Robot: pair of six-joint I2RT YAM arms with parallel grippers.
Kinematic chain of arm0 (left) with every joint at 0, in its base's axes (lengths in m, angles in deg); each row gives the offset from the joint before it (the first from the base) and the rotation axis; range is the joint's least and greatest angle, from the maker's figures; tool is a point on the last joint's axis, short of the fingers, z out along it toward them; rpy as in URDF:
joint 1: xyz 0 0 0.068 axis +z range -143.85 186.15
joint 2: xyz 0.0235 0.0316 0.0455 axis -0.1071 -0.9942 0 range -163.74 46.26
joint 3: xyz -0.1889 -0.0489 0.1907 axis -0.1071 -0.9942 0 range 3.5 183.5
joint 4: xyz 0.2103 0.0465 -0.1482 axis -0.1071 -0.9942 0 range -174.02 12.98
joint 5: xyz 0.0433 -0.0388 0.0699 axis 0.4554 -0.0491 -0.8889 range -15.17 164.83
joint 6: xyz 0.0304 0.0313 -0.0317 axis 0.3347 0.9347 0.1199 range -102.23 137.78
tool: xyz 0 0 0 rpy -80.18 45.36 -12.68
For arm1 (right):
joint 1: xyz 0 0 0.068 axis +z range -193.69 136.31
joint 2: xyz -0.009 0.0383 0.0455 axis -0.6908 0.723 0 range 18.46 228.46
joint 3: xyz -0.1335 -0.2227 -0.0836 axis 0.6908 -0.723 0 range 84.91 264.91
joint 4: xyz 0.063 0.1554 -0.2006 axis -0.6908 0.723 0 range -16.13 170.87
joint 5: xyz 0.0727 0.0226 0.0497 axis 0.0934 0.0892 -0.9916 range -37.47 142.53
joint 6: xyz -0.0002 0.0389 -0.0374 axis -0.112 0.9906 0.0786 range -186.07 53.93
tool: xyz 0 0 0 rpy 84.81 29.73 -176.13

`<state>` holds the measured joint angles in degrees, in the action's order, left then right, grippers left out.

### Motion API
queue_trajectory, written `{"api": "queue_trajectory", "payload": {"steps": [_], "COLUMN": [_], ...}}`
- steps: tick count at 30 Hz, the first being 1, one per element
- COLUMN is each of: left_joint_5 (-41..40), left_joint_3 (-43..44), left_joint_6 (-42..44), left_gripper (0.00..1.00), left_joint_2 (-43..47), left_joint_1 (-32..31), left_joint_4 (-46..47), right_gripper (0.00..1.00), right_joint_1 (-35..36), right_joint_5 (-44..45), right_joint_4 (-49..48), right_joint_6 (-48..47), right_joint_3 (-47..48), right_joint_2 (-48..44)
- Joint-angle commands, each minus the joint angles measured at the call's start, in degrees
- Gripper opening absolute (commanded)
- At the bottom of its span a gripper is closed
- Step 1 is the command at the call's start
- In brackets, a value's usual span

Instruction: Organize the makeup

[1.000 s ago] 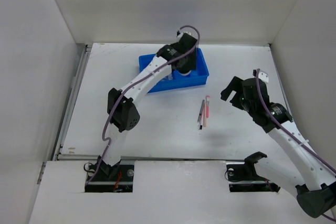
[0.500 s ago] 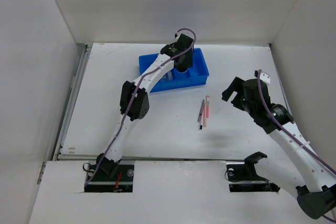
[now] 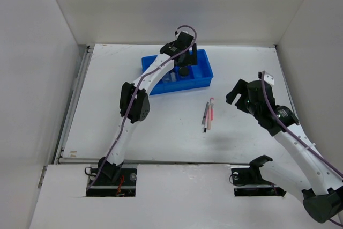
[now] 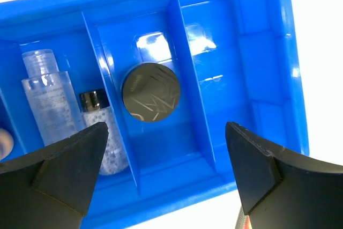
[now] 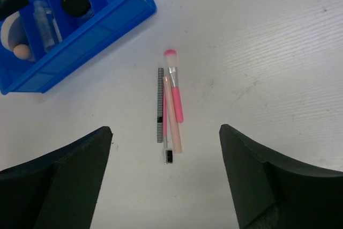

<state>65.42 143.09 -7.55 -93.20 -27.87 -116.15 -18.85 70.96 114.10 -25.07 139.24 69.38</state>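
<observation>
Above a white table, the overhead view shows the left gripper hanging over a blue tray at the far side. The right gripper hovers toward the right edge. Thin pencils lie together on the table between the tray and the right gripper, apart from both.

Left wrist view: the jaws are spread wide and grip nothing. Below them a round black jar sits in the tray's middle compartment. Two clear bottles lie in the compartment to its left.

Right wrist view: the jaws are spread wide and empty above the pencils. A pink-tipped one, a peach one and a dark one lie side by side.
</observation>
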Motion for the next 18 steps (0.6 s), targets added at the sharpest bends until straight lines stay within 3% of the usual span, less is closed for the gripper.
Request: {"api": "queue_trajectory", "payload": {"steps": [1,4,5,6,13,18], "left_joint_5": [0.79,0.8,0.8,0.8,-0.52,-2.0], "left_joint_3": [-1.76,-6.77,-12.01,-15.02,-36.65,-44.13], "left_joint_6": [0.45,0.45,0.45,0.45,-0.17,-0.69], "left_gripper": [0.89,0.89,0.89,0.89,0.89,0.89], "left_joint_2": [9.54,17.09,19.55,22.01,43.19,48.57], "left_joint_1": [0.01,-0.52,-1.04,-1.05,-2.89,-2.89], "left_joint_4": [1.0,1.6,2.13,2.74,4.51,2.58], "right_gripper": [0.85,0.56,0.43,0.39,0.45,0.46], "right_joint_1": [0.03,0.03,0.03,0.03,0.03,0.03], "right_joint_5": [-3.04,-6.3,-8.22,-8.94,-9.31,-7.63], "right_joint_4": [-3.48,-8.3,-9.54,-10.77,-17.02,-19.3], "right_joint_6": [0.49,0.49,0.49,0.49,-2.76,-4.69], "right_joint_3": [-0.54,-3.08,-3.96,-3.96,-3.71,-2.56], "right_joint_2": [0.41,3.04,4.27,7.15,22.26,30.02]}}
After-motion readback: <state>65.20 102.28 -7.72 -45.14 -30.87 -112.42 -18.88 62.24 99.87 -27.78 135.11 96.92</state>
